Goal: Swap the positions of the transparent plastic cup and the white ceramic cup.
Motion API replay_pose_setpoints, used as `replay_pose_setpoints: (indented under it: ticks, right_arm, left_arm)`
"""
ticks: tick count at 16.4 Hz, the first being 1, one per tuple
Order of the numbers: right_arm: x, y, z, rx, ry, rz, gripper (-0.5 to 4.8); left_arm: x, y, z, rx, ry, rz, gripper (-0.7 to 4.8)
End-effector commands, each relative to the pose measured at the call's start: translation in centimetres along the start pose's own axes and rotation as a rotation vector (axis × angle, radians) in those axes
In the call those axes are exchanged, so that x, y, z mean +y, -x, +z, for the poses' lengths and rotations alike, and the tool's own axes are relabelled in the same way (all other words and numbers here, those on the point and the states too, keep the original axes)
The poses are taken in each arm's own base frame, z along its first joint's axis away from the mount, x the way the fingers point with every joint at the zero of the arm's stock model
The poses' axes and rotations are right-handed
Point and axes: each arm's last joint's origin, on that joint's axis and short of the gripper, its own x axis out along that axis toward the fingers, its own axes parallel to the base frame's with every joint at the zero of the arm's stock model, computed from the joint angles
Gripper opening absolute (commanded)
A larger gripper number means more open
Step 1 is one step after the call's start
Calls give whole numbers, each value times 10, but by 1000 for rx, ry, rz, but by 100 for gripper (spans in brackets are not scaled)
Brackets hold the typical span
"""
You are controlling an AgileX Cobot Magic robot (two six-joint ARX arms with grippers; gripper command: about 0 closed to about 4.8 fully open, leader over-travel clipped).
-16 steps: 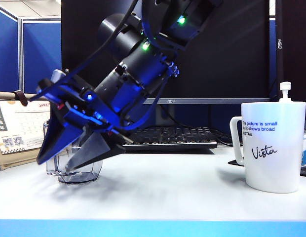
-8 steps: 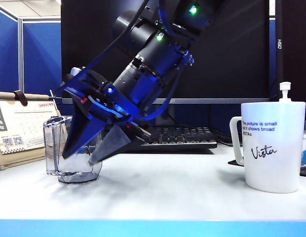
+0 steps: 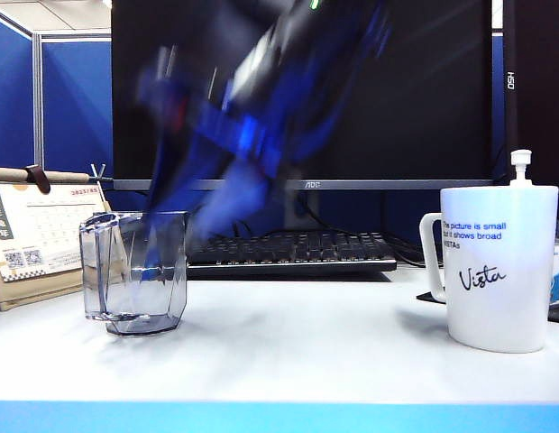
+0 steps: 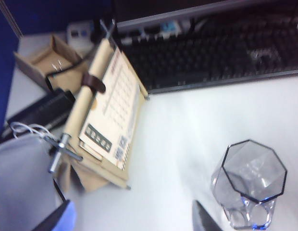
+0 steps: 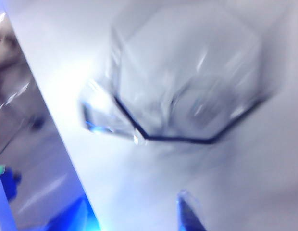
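The transparent plastic cup [image 3: 135, 275] stands upright on the white table [image 3: 297, 352] at about nine o'clock in the exterior view, close to the desk calendar [image 3: 32, 239] on its far side and well apart from the white ceramic cup [image 3: 498, 266], which sits upright at three o'clock with its handle toward the middle. Between the two cups the tabletop lies bare from the front edge back to the keyboard [image 3: 288, 251] at twelve o'clock.

The right gripper [image 3: 176, 230] is a blue motion smear above and just behind the plastic cup, reaching across from one o'clock; its fingers stand apart and hold nothing, with the cup's dark octagonal rim [image 5: 187, 110] showing beyond their tips in the right wrist view.

The left gripper [image 4: 134, 224] hangs over the same corner, fingers wide apart and empty, one fingertip [image 4: 204, 219] just beside the cup's rim [image 4: 254, 171] in its wrist view; in the exterior view I cannot pick it out.
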Motion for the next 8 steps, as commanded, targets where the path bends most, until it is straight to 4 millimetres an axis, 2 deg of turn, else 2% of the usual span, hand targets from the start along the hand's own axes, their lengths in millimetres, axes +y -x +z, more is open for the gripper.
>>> replay_pose_setpoints:
  ticks: [1, 3, 4, 8]
  right_arm:
    - [15, 53, 4, -178, 55, -96, 213]
    - [28, 100, -1, -332, 82, -163, 199]
    - [37, 138, -8, -443, 89, -232, 197]
    - [58, 235, -38, -737, 65, -423, 193]
  left_arm:
    - [-3, 20, 5, -133, -29, 19, 318]
    - [-8, 45, 7, -265, -37, 35, 318]
    - [-12, 61, 6, -347, -19, 26, 318]
    - [-23, 100, -6, -493, -5, -37, 305]
